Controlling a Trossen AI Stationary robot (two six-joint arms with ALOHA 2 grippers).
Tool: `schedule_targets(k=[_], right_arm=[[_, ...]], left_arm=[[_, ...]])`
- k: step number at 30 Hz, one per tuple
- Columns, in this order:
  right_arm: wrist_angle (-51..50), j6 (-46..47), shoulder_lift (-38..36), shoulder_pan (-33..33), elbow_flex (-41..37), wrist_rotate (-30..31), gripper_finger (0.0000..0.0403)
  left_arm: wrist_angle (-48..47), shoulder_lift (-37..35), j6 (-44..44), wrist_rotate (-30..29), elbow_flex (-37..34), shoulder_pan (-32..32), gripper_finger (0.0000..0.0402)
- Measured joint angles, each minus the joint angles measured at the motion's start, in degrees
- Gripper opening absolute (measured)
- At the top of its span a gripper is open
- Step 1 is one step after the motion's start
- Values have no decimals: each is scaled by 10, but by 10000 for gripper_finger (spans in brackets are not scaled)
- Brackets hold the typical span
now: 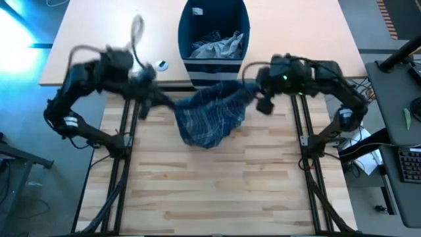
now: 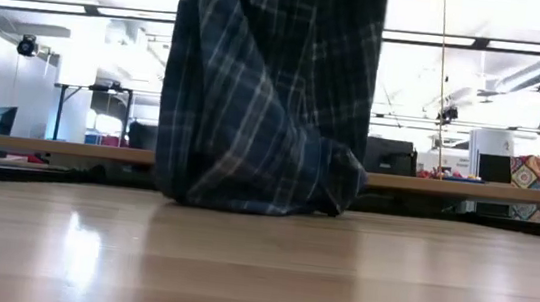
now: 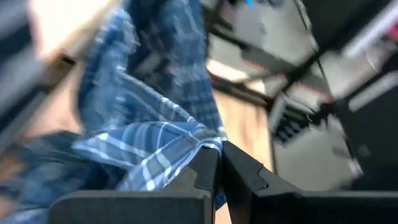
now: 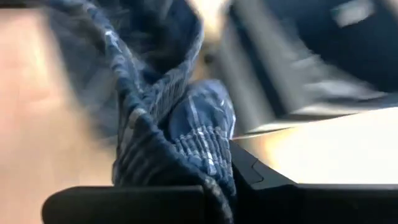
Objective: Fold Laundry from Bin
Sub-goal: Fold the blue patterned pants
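The blue plaid cloth (image 1: 212,117) hangs between the two pincers, its bottom resting on the tabletop (image 1: 217,191). The left pincer (image 1: 160,100) pinches one top corner tight. The right pincer (image 1: 252,96) pinches the other. The bin (image 1: 215,26) sits just behind, with more laundry (image 1: 217,45) inside.

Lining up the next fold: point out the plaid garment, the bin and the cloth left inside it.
plaid garment (image 1: 210,122): high view, middle of the hanging cloth.
bin (image 1: 214,14): high view, inner navy wall.
grey cloth (image 1: 217,46): high view, crumpled heap inside.
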Motion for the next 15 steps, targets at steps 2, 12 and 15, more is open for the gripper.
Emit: schedule_targets(k=[2,12,15], right_arm=[[-55,27,-9,32,-26,-13,9],[98,112,-67,262,-195,-43,9],[174,57,-66,308,-204,96,9]], left_arm=[[21,11,-34,-54,-40,-81,0],[491,107,-86,-36,-172,-236,0],[535,148,-65,58,-133,-218,0]])
